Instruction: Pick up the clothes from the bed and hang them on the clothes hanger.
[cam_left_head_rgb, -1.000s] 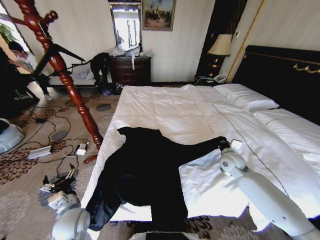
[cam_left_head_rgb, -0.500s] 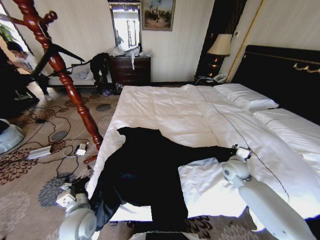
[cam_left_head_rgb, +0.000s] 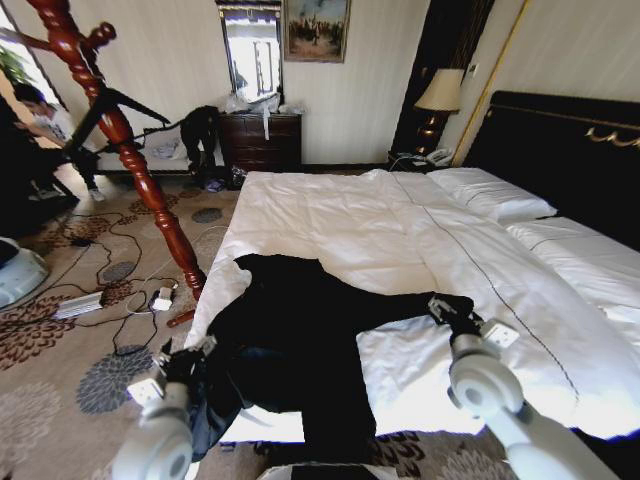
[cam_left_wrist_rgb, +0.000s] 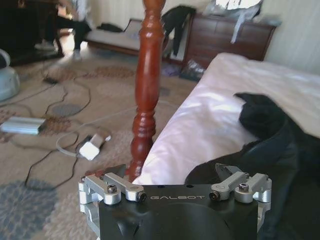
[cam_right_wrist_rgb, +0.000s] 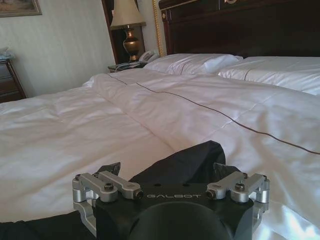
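So the black jacket (cam_left_head_rgb: 300, 340) is lying spread flat across the foot of the bed (cam_left_head_rgb: 340, 220), one sleeve stretched out toward the robot's right and the lower edge drooping off the bed's left side toward the carpet (cam_left_head_rgb: 60, 340).

Both arms are down at it. The right tool (cam_right_wrist_rgb: 167, 167) sits right at the cuff end of that stretched sleeve, jaws spread wide with the dark fabric bunched between them, not pinched. The left tool (cam_left_wrist_rgb: 175, 172) is at the bed's edge by the hanging side of the jacket, also spread open, with cloth just in front of it.

Handling-wise, I'd guess this thing is soft and floppy, matte fabric, no stiffness at all, so it'll sag and fold as soon as it's lifted. Probably not heavy, but grabbing a cuff means the whole body trails below. The collar or shoulders look like the better hold if it's going on a hanger (cam_left_head_rgb: 125, 103), which looks to be hooked on the red turned-wood coat stand (cam_left_head_rgb: 120, 140) off to the left. A thick pinch of fabric should keep it from slipping.
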